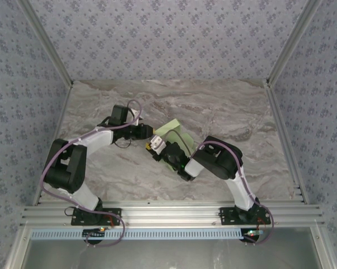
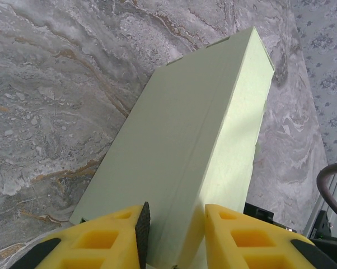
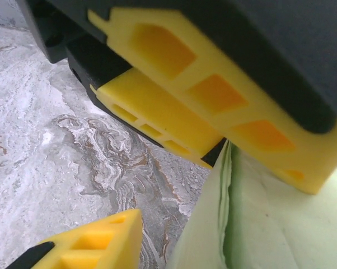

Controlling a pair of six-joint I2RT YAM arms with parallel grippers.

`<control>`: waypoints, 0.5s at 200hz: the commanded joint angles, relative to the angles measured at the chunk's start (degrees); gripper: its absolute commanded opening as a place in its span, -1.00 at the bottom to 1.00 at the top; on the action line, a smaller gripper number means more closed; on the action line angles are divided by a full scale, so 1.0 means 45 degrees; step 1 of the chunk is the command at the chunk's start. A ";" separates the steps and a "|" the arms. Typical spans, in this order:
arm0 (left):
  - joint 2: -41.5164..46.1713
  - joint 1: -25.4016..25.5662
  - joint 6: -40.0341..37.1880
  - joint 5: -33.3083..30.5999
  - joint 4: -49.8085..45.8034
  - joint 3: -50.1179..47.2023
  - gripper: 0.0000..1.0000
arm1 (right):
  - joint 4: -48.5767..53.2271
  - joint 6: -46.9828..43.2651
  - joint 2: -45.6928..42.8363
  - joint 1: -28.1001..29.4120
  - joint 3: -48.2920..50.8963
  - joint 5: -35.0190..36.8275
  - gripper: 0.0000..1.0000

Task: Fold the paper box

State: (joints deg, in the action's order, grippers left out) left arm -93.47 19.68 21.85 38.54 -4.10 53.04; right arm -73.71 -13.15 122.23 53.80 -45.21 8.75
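- Box [image 1: 169, 128] sits mid-table [image 1: 241, 112] between both arms; grey marble top, floral walls [image 1: 157, 33] around.
- Yellow left gripper [image 2: 174, 232] clamps the box's near end above marble.
- Beside the box's edge, right gripper [image 3: 177, 241]; its grip cannot be told.

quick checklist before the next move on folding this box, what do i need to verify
1. Left gripper holding the paper box: ok, the card sits between its two fingers and touches both.
2. Box shape: ok, a rectangular box with straight creases and no crumpling in the left wrist view.
3. Right gripper holding the box: cannot tell, one finger shows beside the card and the other is hidden.
4. Near end closed: not ok, the card layers gape apart in the right wrist view.
5. The two grippers apart from each other: cannot tell, they crowd together at the same end of the box.
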 commanded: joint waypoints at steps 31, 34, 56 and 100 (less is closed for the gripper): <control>-0.0449 0.0528 0.0289 -0.0363 -0.1643 -0.0837 -0.36 | -0.1061 -0.2256 0.0020 0.0616 -0.1597 0.1697 -0.40; -0.0443 0.0524 0.0324 -0.0372 -0.1606 -0.0857 -0.36 | -0.1044 -0.2320 0.0090 0.0646 -0.1680 0.1830 -0.42; -0.0380 0.0587 0.0555 -0.0357 -0.1209 -0.1001 -0.37 | -0.1017 -0.2509 0.0399 0.0695 -0.1886 0.2324 -0.58; -0.0395 0.0603 0.0528 -0.0396 -0.1201 -0.1011 -0.37 | -0.0761 -0.2463 0.0359 0.0669 -0.1534 0.2295 -0.86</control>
State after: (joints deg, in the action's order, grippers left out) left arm -92.66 19.62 23.64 35.35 -0.69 51.79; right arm -71.57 -20.78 124.53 55.27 -49.47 21.52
